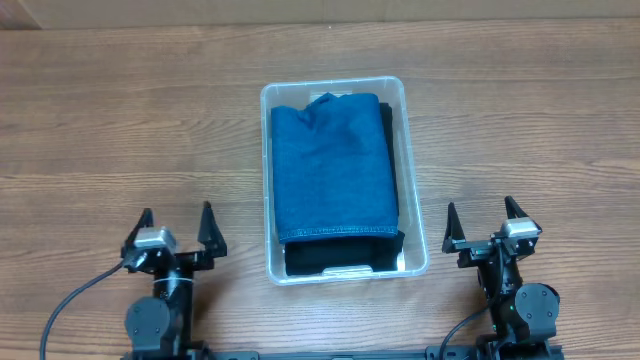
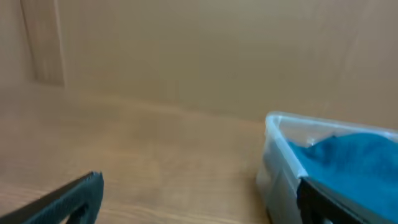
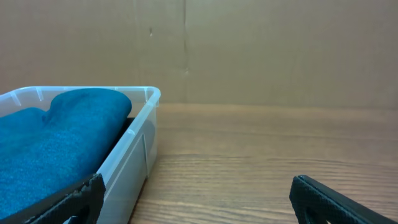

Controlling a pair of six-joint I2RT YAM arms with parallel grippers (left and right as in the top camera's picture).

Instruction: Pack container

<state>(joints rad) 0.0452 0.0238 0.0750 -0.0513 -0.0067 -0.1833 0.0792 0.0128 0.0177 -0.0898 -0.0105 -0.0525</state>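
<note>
The clear plastic container (image 1: 415, 190) stands in the middle of the wooden table. Folded blue denim (image 1: 333, 165) fills it, lying on top of a black garment (image 1: 335, 257) that shows at the near end. My left gripper (image 1: 177, 226) is open and empty, to the left of the container's near corner. My right gripper (image 1: 482, 221) is open and empty, to the right of that end. The container (image 2: 280, 155) and denim (image 2: 354, 165) show at the right in the left wrist view. They show at the left in the right wrist view: container (image 3: 134, 149), denim (image 3: 56, 143).
The wooden table (image 1: 120, 120) spreads out on all sides of the container. A plain brown wall (image 3: 249, 50) rises behind the table's far edge. Cables (image 1: 75, 300) trail from both grippers at the front edge.
</note>
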